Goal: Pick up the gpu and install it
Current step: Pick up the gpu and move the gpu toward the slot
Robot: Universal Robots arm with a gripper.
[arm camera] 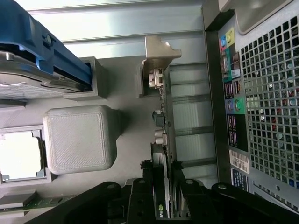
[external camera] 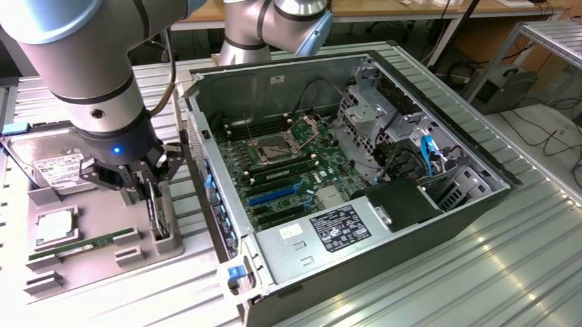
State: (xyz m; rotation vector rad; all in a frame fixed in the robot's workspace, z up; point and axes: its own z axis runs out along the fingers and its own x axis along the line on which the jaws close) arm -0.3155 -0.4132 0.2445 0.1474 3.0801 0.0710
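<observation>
Ext view, L→R: gray tray (external camera: 91, 269) w/ hdd (external camera: 54, 167) + RAM stick (external camera: 82, 245). Gripper (external camera: 150, 187) down on gpu (external camera: 162, 212), fingers (arm camera: 140, 198) clamped both sides. Card upright in tray slot, PC case (external camera: 391, 266) just beside.

Nothing legible — the power supply (external camera: 289, 257) bears a dark label (external camera: 341, 228), its print too small to read.
</observation>
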